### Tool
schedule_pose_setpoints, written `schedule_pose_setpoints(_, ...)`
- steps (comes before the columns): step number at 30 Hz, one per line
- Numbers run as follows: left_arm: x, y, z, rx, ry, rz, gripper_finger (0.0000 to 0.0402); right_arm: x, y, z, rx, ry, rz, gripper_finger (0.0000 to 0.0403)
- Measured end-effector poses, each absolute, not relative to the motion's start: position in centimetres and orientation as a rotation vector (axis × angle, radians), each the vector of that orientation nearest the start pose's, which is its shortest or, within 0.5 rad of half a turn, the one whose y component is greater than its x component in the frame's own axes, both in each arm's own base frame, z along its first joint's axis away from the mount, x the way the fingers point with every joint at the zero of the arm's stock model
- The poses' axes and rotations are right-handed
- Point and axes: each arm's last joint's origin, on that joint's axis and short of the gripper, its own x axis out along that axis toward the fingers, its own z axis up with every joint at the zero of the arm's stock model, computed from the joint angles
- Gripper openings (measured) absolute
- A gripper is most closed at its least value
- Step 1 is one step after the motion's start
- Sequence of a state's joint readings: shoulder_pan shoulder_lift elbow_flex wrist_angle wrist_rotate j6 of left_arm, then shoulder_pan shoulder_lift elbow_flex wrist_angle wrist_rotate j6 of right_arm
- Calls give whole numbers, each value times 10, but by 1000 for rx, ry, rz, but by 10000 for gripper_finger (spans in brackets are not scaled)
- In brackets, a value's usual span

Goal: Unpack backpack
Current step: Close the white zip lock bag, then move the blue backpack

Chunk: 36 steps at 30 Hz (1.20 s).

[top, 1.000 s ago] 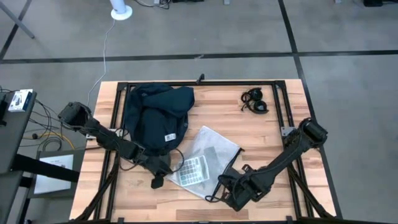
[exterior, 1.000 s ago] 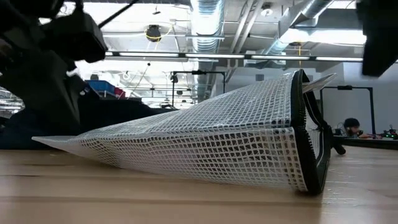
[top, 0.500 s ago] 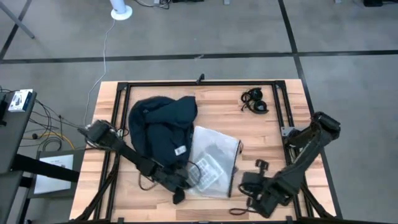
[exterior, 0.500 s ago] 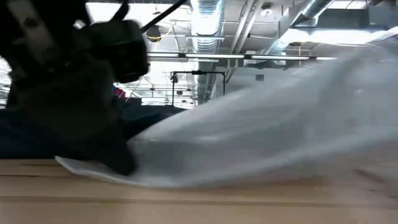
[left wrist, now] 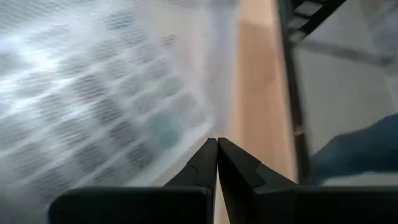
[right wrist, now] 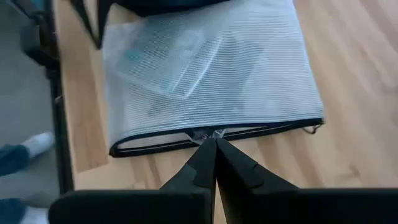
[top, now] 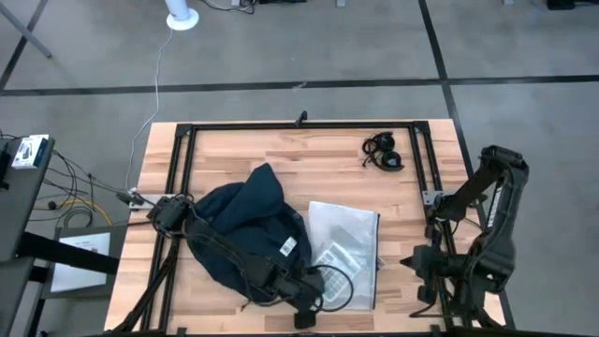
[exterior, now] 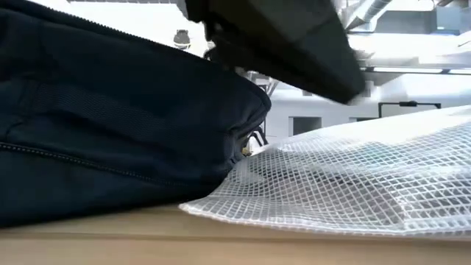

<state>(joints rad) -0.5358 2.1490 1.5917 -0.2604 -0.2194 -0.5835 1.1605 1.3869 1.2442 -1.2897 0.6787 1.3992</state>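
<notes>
The dark navy backpack [top: 245,234] lies crumpled on the table's near left; in the low view the backpack [exterior: 110,132] rests against the pouch. A white mesh pouch [top: 344,251] with a calculator inside lies flat to its right. My left arm reaches across the backpack. My left gripper [top: 302,321] is shut at the near edge by the pouch's near left corner. My right gripper [top: 408,262] is shut, just right of the pouch's black zip edge [right wrist: 217,132], apart from it in the high view. My left gripper [left wrist: 217,142] points with shut fingers over the mesh pouch [left wrist: 93,93]. Whether the tips touch it, I cannot tell. Nothing shows between the fingers.
Black headphones [top: 384,153] lie at the far right. A black frame rail [top: 299,124] runs round the table top. My left gripper's own thin black cable loops over the pouch's near left part. Bare wood shows across the far middle.
The backpack has slid toward the near edge and a little right. The pouch, raised at its zip end a second ago, now lies flat with that end toward the right. My left gripper has gone toward the near right. My right gripper has drawn back toward the right edge.
</notes>
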Motion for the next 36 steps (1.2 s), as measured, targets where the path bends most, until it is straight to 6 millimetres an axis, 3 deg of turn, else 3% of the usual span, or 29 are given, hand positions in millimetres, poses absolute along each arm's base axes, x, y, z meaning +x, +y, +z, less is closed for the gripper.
schedule_pose_setpoints(8,394,-219,245,-123,994,-2,0,105,210,250,297,808,-207,0)
schedule_pose_setpoints(11,373,-214,266,-101,1060,38,0,111,215,238,336,796,-203,0)
schedule_pose_setpoints(13,353,-213,268,-59,1124,101,0,116,218,236,361,785,-202,0)
schedule_pose_setpoints(17,312,-211,265,-19,1168,200,0,127,223,234,363,767,-178,0)
schedule_pose_setpoints(21,279,-188,251,-103,1095,249,0,143,225,236,361,729,-143,0)
schedule_pose_setpoints(26,236,-151,219,-243,998,248,0,169,225,245,409,635,-94,0)
schedule_pose_setpoints(30,199,-115,191,-267,1048,343,0,187,226,255,455,538,-46,0)
schedule_pose_setpoints(36,170,-64,165,-333,1096,453,0,202,218,260,472,487,-64,0)
